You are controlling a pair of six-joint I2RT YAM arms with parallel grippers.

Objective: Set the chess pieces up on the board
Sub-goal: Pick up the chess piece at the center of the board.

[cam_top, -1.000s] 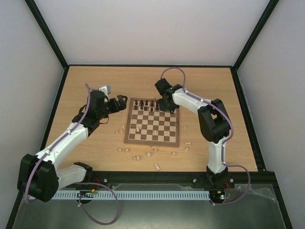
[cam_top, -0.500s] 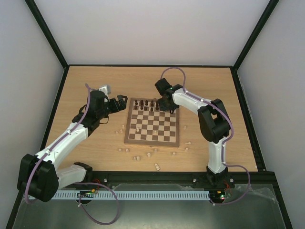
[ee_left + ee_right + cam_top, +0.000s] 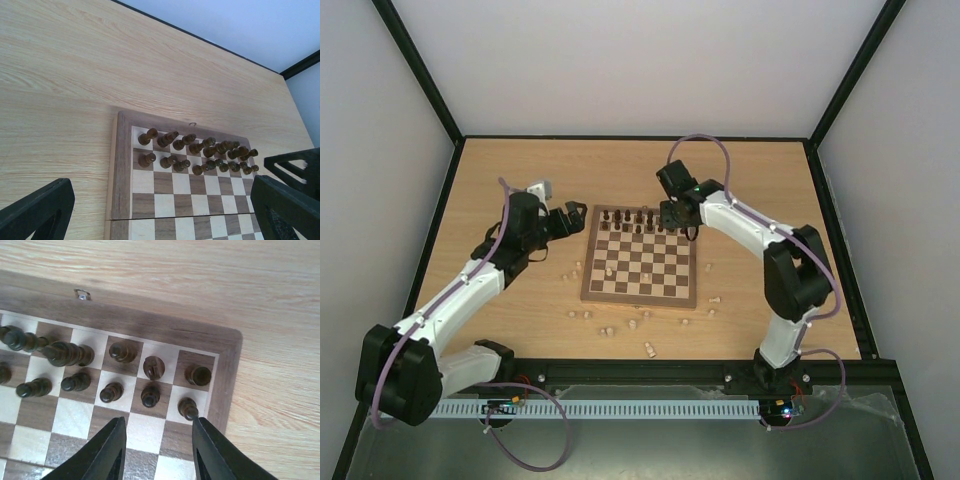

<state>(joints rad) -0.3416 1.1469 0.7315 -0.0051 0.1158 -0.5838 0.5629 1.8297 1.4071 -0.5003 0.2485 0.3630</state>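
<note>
Right gripper (image 3: 157, 429) parted, empty; dark pawn (image 3: 187, 408) just off one fingertip. Sideways drift while lifting could topple it. Left gripper (image 3: 160, 210) wide open, empty.

Both arms were built alike: the left arm (image 3: 460, 292) and the right arm (image 3: 745, 222) had white, rounded links set between bulky black joint housings, the largest at the shoulders and elbows. A lilac cable (image 3: 706, 146) ran along each arm, held against the white links and arching free in a loop near the wrist. A small white block (image 3: 539, 187) sat on top of the left wrist. The left gripper (image 3: 160, 215) had matte black fingers (image 3: 37, 210), broad and angular, with cut-outs. The right gripper (image 3: 157, 452) had smooth black fingers (image 3: 107, 452) that tapered to blunt tips.
</note>
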